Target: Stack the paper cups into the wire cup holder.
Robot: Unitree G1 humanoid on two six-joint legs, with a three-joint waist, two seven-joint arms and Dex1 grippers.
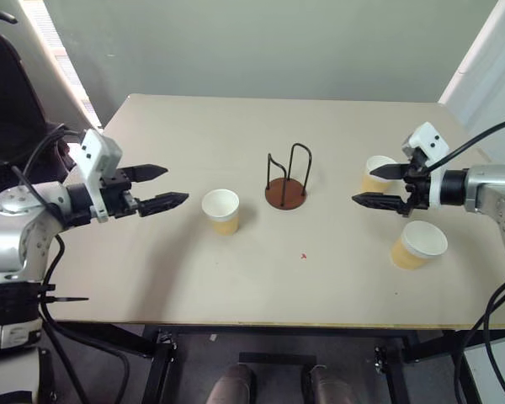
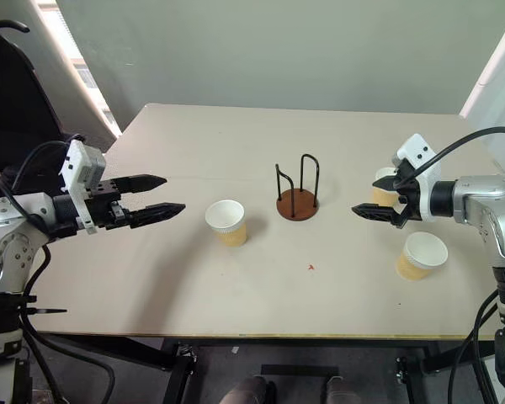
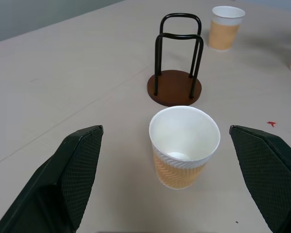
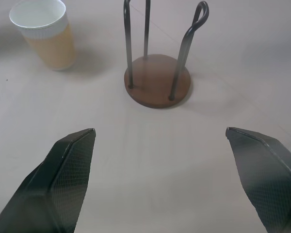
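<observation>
Left eye view shows the wire cup holder (image 1: pixel 286 187) standing empty at the middle of the table (image 1: pixel 194 286), with no cup loaded yet. Three paper cups stand upright and apart: one (image 1: pixel 221 210) left of the holder, one (image 1: pixel 375 173) to its right behind the right gripper (image 1: pixel 375 186), one (image 1: pixel 419 244) nearer the front edge on the right. The left gripper (image 1: pixel 163 187) hovers with fingers spread wide and holding nothing, aimed at the left cup; the right gripper is likewise spread and holding nothing.

Recommended practice for the pick-up: bring the left fingers either side of the cup's wall below the rim, squeeze lightly to avoid crushing, lift clear, then lower it between the wire loops.

The right rear cup is partly covered by the right gripper. Whether each holder wire is sound cannot be judged.
</observation>
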